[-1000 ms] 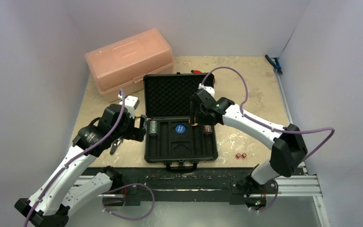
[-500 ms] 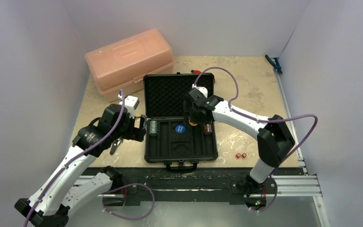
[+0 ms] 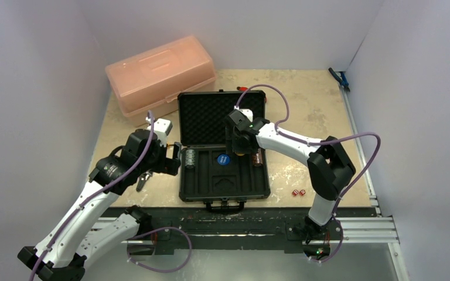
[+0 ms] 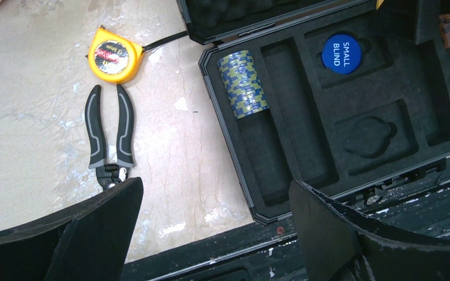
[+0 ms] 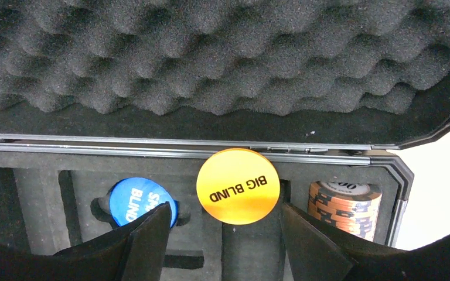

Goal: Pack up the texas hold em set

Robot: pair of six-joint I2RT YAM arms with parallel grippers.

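Bearing open case (image 3: pixel 243 182), beige table (image 3: pixel 322 111), white walls (image 3: pixel 240 29)

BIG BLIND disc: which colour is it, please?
The BIG BLIND disc is yellow-orange with black lettering; the right wrist view shows it best.

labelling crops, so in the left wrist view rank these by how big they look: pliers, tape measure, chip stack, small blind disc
1. pliers
2. chip stack and tape measure: about alike, not ranked
3. small blind disc
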